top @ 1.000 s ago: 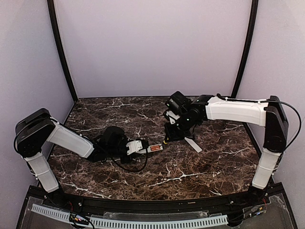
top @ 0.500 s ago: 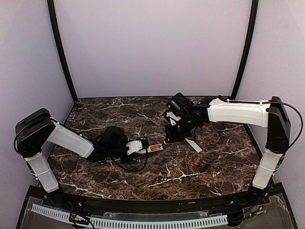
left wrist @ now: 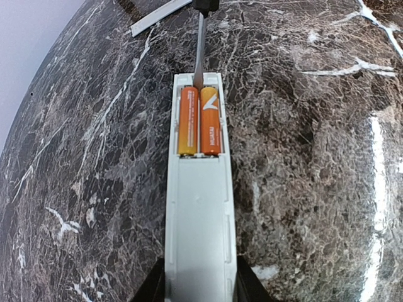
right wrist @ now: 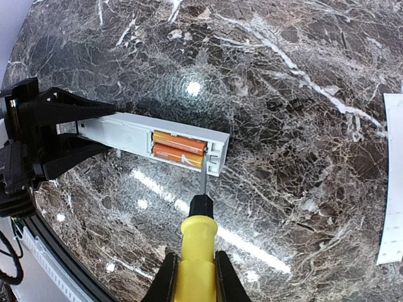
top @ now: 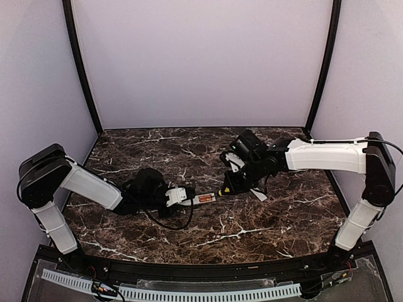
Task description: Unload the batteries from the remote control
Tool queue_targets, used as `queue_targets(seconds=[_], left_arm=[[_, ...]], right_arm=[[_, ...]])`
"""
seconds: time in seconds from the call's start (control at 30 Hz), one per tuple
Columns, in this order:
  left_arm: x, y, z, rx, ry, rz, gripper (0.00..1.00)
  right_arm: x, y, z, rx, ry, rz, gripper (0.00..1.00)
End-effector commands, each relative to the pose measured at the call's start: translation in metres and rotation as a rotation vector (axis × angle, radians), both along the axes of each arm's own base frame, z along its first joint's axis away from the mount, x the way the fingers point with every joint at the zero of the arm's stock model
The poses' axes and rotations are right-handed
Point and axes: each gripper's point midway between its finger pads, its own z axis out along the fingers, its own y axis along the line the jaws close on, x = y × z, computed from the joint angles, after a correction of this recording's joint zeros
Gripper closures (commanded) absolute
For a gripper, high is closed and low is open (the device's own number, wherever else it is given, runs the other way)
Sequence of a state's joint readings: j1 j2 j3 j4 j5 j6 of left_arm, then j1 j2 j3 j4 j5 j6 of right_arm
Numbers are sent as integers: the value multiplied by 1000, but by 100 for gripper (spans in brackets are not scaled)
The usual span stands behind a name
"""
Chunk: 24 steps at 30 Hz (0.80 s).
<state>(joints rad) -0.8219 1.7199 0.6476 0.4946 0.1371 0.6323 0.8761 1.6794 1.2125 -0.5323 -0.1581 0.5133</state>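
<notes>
- While both arms reach toward mid-table in the top view, L gripper [top: 178, 197] sits left of centre and R gripper [top: 234, 182] just right of centre.
- L gripper: fingers [left wrist: 156, 290] clamped on the long sides of the remote control [left wrist: 200, 214] at its near end, bottom centre of L wrist frame. Remote runs straight up the frame from there.
- Remote's back faces up, w/ compartment open at its far end.
- Both batteries [left wrist: 210, 123] are orange and lie side by side, lengthwise, in that compartment, upper-centre of L wrist frame. Neither is lifted out.
- R gripper: closed tight on the yellow handle of a screwdriver [right wrist: 196, 245], bottom centre of R wrist frame. Handle fills the gap btw the fingers.
- Screwdriver blade points up the R wrist frame, tip at the remote's end wall, next to the battery ends. In L wrist view the blade comes down from top centre to that same end.
- R wrist view: remote lies across centre-left, L gripper's black fingers at far left w/ remote btw them.
- Flat white strip [right wrist: 391, 182] lies on the table [top: 283, 220] at right edge of R wrist frame, apart from remote. It also shows upper left in L wrist frame.
- Table: dark brown marble w/ white veins.
- Can't tell whether remote rests on table or is held just above it.
</notes>
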Motion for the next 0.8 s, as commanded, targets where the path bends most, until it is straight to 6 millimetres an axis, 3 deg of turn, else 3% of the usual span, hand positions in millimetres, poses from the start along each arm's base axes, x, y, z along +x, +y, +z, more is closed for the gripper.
queue_targets(seconds=[0.0,0.77], left_arm=[[-19,-18,20,-86,0,-116,100],[-37,-23,22,-147,43,-186,100]], right_arm=[[-29,20,2,123,65,130,100],[-61,20,5,289,86,232,100]])
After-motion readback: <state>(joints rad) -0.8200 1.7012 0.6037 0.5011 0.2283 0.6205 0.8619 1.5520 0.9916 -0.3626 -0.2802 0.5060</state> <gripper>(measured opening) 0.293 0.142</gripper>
